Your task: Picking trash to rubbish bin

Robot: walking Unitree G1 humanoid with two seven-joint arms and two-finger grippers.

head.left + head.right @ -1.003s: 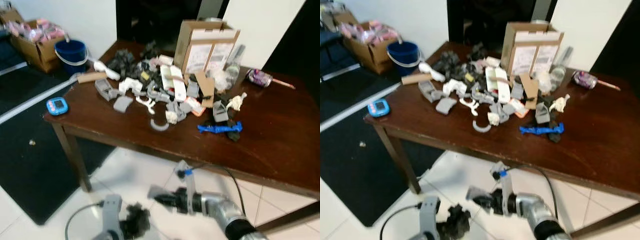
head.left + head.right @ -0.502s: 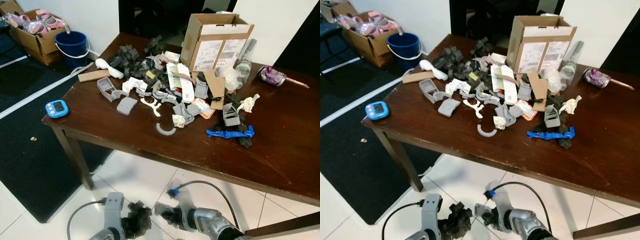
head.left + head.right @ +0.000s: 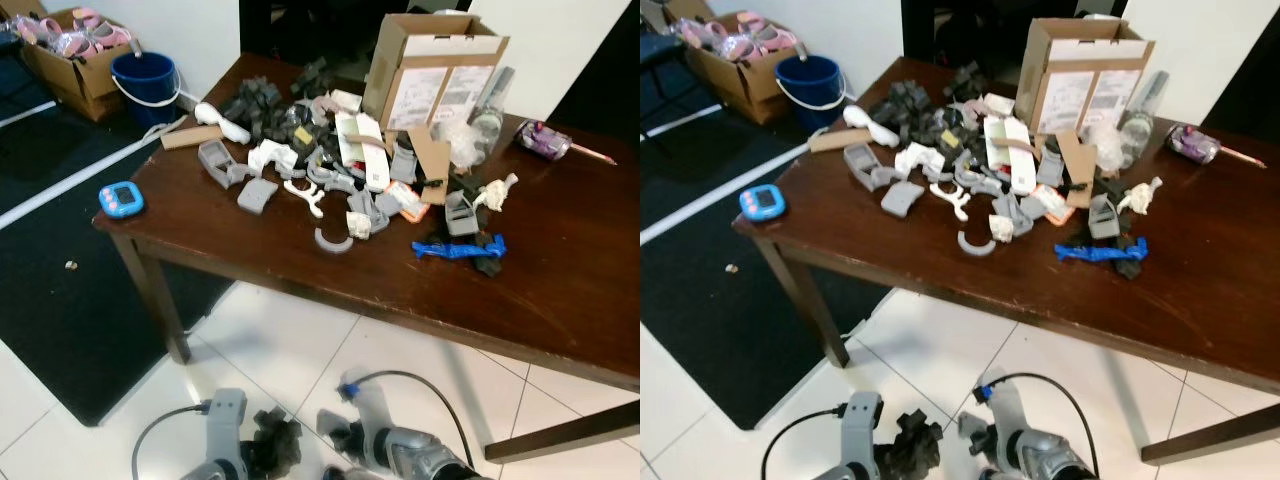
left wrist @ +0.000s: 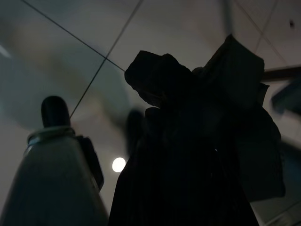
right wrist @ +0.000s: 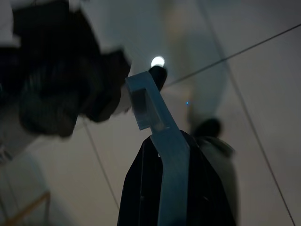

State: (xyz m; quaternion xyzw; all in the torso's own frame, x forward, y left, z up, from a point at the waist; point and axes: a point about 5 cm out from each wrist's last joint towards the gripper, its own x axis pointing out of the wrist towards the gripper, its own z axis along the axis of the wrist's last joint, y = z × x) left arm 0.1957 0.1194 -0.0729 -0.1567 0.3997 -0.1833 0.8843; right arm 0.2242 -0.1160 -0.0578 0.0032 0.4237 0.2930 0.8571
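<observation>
Head views evenly lit, slightly soft, desk (image 3: 560, 290) shadow on the pale floor (image 3: 300, 350); wrist views dim, backlit, blurred, one small bright glare spot each.

Head stereo pair looks down, sharing cluttered table (image 3: 560, 290); wrist cameras near tiled floor (image 4: 188, 28).

Place: home room or storeroom
Evidence: cluttered wooden table (image 3: 560, 290); blue bucket (image 3: 145, 85) and cardboard box (image 3: 75, 50) beyond the table; tiled floor (image 3: 290, 360)
</observation>
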